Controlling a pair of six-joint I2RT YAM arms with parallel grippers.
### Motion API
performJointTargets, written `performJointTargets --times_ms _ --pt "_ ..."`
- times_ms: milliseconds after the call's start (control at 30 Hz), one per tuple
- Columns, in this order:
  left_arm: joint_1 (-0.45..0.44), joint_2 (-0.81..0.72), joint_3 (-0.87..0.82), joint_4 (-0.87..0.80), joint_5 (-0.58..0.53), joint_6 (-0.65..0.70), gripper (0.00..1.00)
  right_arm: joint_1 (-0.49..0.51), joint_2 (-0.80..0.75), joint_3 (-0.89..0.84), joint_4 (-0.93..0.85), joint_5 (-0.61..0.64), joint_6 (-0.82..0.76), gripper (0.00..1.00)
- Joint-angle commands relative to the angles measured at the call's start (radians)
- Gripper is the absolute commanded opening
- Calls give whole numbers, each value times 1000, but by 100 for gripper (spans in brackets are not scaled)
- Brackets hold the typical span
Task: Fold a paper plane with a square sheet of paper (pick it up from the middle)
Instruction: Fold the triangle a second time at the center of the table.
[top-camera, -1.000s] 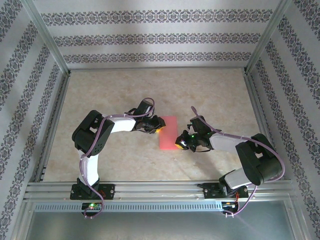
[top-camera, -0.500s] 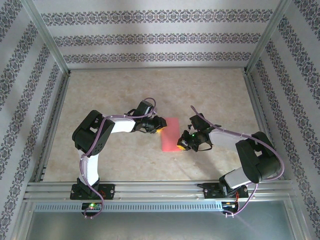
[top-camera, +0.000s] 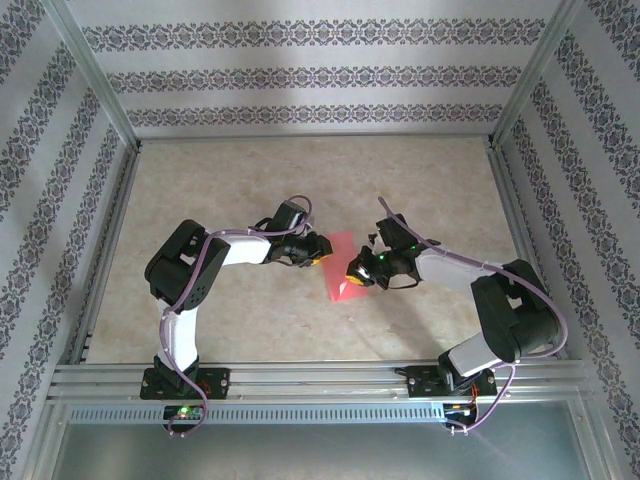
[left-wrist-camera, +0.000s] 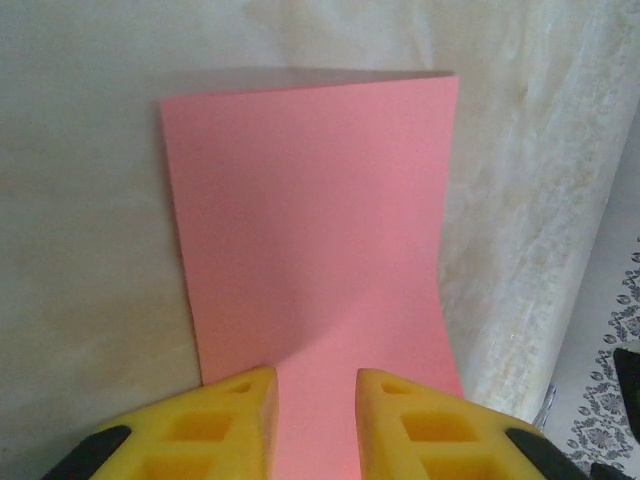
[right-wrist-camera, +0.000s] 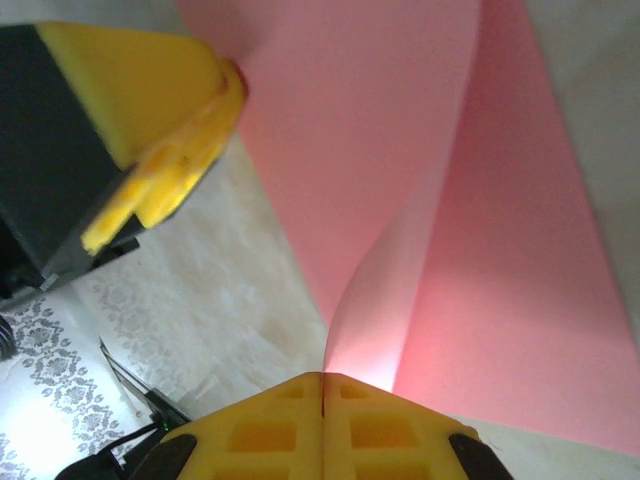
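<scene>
Beige marbled tabletop inside an enclosure with patterned wallpaper. We see the square sheet of paper, pink-red, lying near the middle between both arms. Our right gripper is clamped shut on one edge, and the paper curls up off the surface into its fingers. Our left gripper sits at the opposite edge, its yellow fingers parted, with flat paper showing in the gap.
</scene>
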Motion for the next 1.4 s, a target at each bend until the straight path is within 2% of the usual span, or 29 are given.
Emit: performJointTargets --times_ms 0,333,1367 --pt "7 52 -11 -53 -26 8 27 11 47 41 38 -6 -22 7" --pt "7 47 -22 -50 -22 5 27 58 143 74 90 25 -8 7" --pt "8 52 -41 -43 -26 -9 27 70 211 78 165 100 47 8"
